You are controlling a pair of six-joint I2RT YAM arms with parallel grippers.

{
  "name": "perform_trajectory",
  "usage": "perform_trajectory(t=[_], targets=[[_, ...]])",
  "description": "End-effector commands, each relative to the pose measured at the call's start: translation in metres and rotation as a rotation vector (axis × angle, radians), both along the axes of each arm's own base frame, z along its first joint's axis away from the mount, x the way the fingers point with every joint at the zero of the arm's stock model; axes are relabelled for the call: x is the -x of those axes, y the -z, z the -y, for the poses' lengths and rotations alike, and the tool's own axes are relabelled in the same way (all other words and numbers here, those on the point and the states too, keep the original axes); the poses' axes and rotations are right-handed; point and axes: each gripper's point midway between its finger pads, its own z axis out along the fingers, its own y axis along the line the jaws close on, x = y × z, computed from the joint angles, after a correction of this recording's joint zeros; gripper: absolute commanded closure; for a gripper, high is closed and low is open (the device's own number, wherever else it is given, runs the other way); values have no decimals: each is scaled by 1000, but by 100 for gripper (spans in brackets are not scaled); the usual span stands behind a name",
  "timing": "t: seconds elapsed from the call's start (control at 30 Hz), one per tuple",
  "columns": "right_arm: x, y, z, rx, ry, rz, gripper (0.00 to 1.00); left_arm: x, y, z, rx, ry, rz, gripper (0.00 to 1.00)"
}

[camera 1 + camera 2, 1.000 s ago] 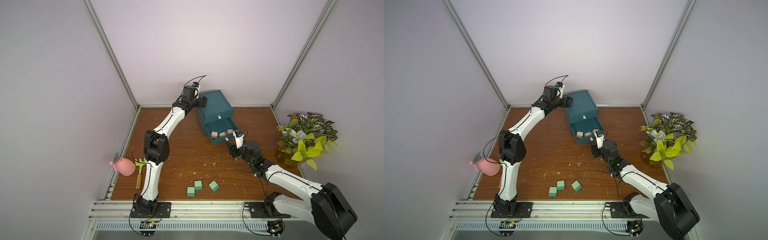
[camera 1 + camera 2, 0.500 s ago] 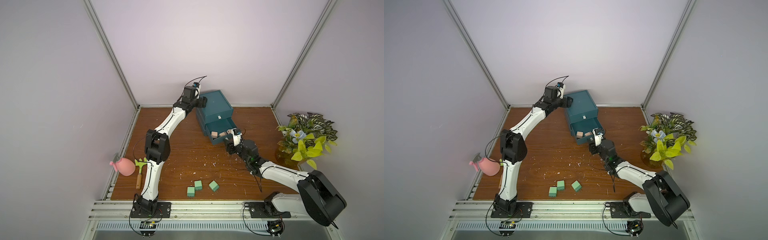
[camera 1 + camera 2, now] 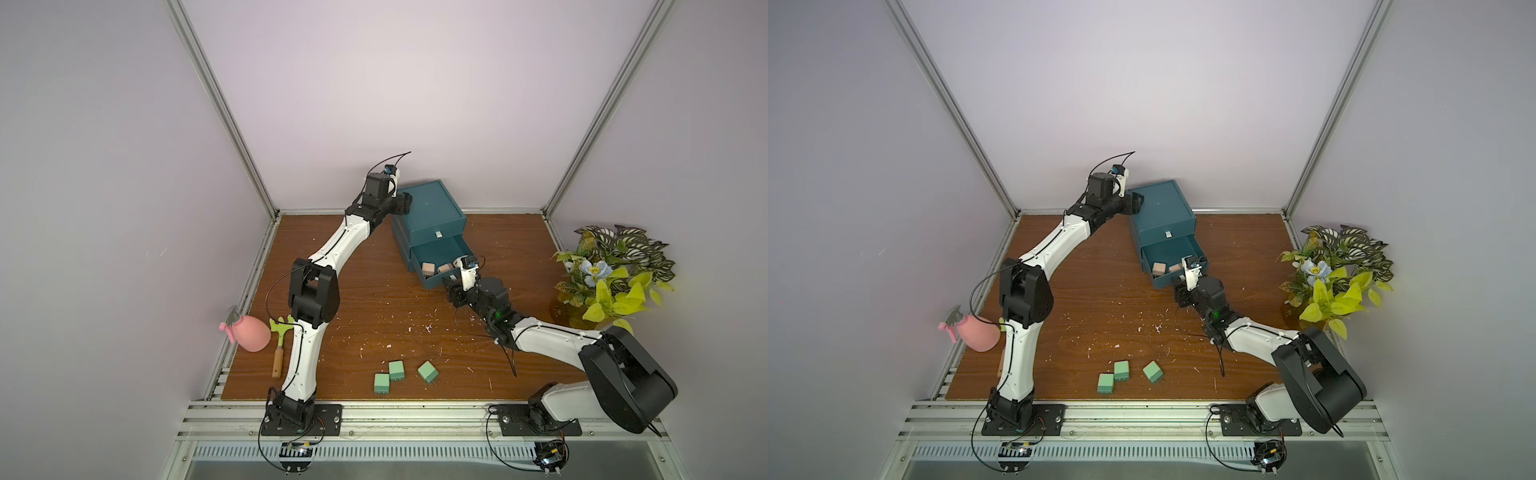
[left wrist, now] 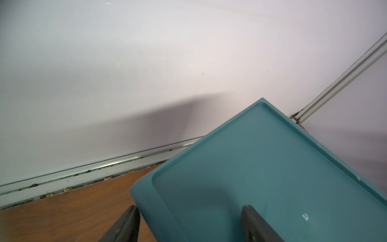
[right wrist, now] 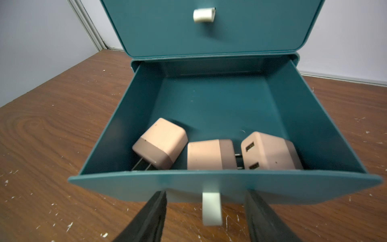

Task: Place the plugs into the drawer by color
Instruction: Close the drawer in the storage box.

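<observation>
The dark teal cabinet [image 3: 430,208] stands at the back of the wooden table. Its middle drawer [image 3: 436,253] is pulled out and holds three peach plugs [image 5: 161,142] [image 5: 209,154] [image 5: 270,150]. My right gripper [image 5: 205,196] [image 3: 449,284] is open just before that drawer's front. Its fingers stand either side of the white pull tab [image 5: 211,207] without touching it. The top drawer [image 5: 209,31] is shut. My left gripper [image 4: 189,220] [image 3: 401,203] clasps the cabinet's back left corner, one finger against the side wall. Three mint green plugs [image 3: 381,383] [image 3: 396,370] [image 3: 428,371] lie near the front edge.
A pink spray bottle [image 3: 249,334] and a green hand rake [image 3: 279,345] lie at the left edge beside the left arm. At the right edge stands a potted plant [image 3: 611,278]. White specks litter the table [image 3: 374,307]. The walls close in behind the cabinet.
My left gripper's jaws have narrowed about the cabinet's corner. The right gripper has moved a little closer to the open drawer's front, still open.
</observation>
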Motion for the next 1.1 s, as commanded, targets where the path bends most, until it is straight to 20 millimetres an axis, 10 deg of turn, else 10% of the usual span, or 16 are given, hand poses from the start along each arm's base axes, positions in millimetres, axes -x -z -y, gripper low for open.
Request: perform_trajectory(t=[0.0, 1.07], targets=[[-10, -33, -13, -72, -20, 83, 35, 7, 39, -3, -41, 15, -95, 29], [-38, -39, -54, -121, 12, 194, 35, 13, 50, 3, -70, 21, -121, 29]])
